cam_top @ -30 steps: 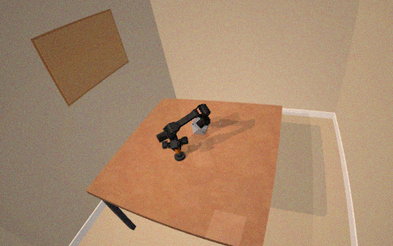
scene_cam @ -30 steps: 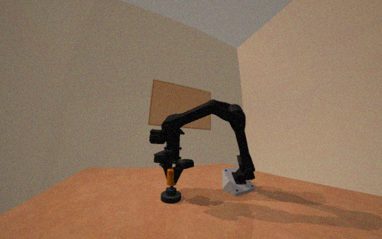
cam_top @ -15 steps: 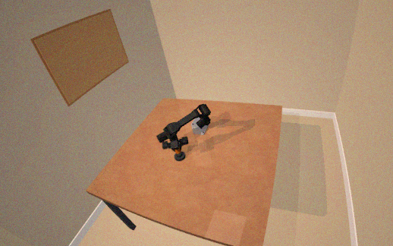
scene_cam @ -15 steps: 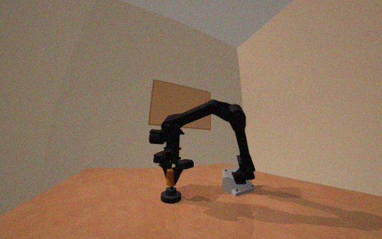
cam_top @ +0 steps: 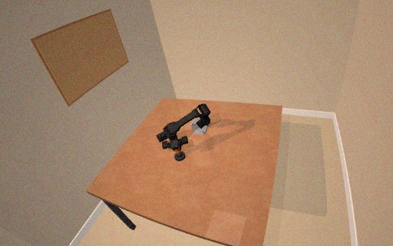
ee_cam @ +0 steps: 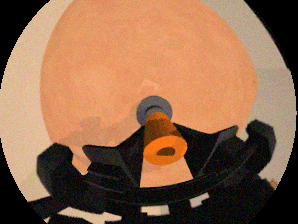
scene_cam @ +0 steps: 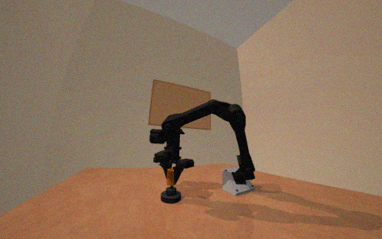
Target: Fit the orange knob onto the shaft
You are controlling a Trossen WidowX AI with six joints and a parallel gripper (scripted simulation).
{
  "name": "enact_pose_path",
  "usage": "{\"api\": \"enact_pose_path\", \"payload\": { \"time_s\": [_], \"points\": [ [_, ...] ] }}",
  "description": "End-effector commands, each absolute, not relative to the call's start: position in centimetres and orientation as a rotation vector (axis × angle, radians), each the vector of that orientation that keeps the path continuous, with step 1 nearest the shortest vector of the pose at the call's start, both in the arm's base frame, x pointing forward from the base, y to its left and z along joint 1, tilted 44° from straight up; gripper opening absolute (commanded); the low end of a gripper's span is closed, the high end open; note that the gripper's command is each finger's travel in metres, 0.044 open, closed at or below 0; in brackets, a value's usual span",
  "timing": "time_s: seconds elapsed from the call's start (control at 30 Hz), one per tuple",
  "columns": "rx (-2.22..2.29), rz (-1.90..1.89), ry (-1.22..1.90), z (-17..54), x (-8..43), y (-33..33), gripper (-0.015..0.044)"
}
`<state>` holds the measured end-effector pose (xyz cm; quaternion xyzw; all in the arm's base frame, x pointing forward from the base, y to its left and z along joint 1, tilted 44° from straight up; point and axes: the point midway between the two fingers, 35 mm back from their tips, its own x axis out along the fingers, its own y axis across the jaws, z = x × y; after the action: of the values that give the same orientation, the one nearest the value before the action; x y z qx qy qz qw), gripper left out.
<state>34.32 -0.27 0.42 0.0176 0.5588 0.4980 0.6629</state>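
Observation:
The orange knob (cam_top: 177,151) (scene_cam: 170,177) (ee_cam: 156,129) is upright between the fingers of my gripper (cam_top: 177,149) (scene_cam: 172,181) (ee_cam: 157,127), which is shut on it. The round dark pedestal (cam_top: 180,156) (scene_cam: 170,197) (ee_cam: 153,101) stands on the table directly below the knob. In the exterior view the knob's lower end is just above the pedestal's raised middle, with a thin dark gap-like strip between them. The D-shaped shaft is mostly or wholly hidden, so I cannot tell whether its tip is inside the knob. The shaft's flat side is not visible.
The arm's pale grey base (cam_top: 199,126) (scene_cam: 237,186) stands on the wooden table (cam_top: 149,178) (scene_cam: 100,206) behind the pedestal in the top view and to its right in the exterior view. The arm arches from it over the table. A brown board (cam_top: 80,57) (scene_cam: 178,105) hangs on the wall.

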Motion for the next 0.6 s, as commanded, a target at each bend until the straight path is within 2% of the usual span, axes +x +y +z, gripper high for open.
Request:
{"api": "enact_pose_path", "payload": {
  "time_s": [0.0, 0.57],
  "points": [
    [-0.039, 1.185, 1.205, 0.54, 34.26, -0.63, 0.0],
    [-0.101, 1.234, 1.156, 0.42, 34.46, -0.29, 0.0]
  ]
}}
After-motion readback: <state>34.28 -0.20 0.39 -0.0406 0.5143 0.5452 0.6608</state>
